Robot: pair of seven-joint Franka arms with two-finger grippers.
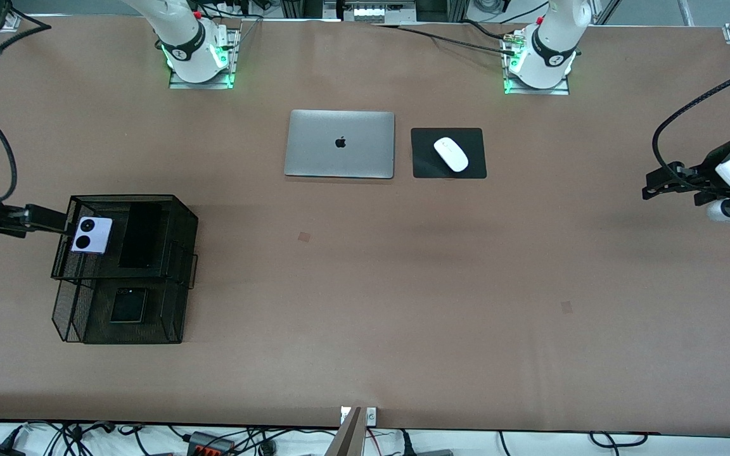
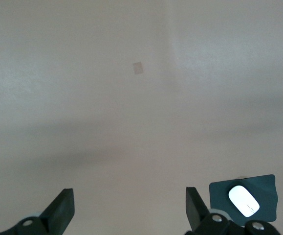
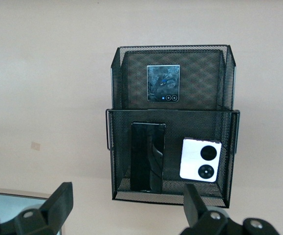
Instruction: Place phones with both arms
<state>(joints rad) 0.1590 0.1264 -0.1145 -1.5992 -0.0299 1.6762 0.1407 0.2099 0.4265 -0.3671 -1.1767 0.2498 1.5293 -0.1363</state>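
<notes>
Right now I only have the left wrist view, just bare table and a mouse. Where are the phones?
Observer: All three sit in a black mesh rack at the right arm's end of the table.
Operator: How are they arranged?
Observer: The lilac flip phone and long black phone lie side by side; the black flip phone lies alone in the compartment nearer the front camera.
Operator: Right arm holding anything?
Observer: No. The right gripper hovers over the rack's edge, fingers open and empty.
</notes>
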